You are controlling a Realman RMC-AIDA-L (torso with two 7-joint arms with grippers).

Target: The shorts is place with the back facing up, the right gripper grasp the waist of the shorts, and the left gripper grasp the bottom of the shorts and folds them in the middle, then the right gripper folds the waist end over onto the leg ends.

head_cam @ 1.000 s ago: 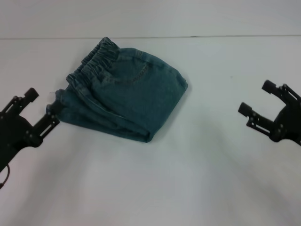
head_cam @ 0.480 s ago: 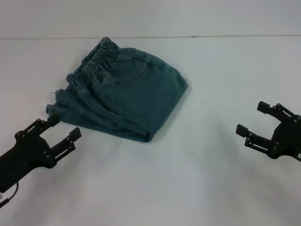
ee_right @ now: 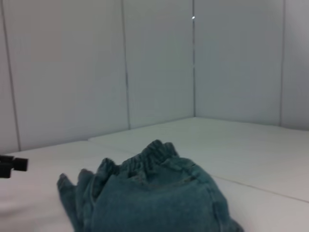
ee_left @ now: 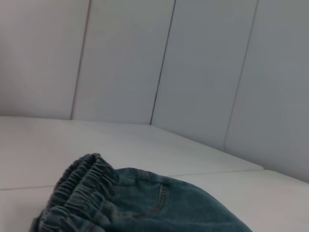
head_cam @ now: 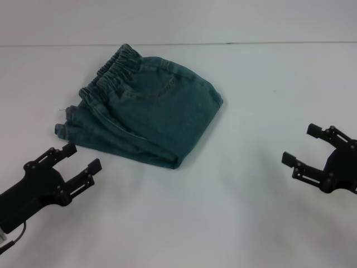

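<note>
The shorts point(head_cam: 149, 111) lie folded in a compact bundle on the white table, left of centre in the head view, one back pocket facing up. The ruffled waist point(head_cam: 114, 70) sits at the far left of the bundle, stacked over the leg ends point(head_cam: 70, 125) at the near left. The left gripper point(head_cam: 74, 160) is open and empty, just in front of the bundle's left corner, apart from it. The right gripper point(head_cam: 305, 144) hangs open and empty far to the right. The shorts point(ee_left: 145, 203) fill the low part of the left wrist view, and the shorts point(ee_right: 149, 198) show in the right wrist view.
White table surface point(head_cam: 234, 212) spreads around the bundle, bounded by its far edge point(head_cam: 251, 43) against a pale panelled wall point(ee_left: 193, 72). The left gripper's fingertips point(ee_right: 12, 166) show at the edge of the right wrist view.
The left gripper has pulled back from the shorts' left corner toward the near edge and swung slightly right. The right gripper has dropped a little lower. The shorts have not moved.
</note>
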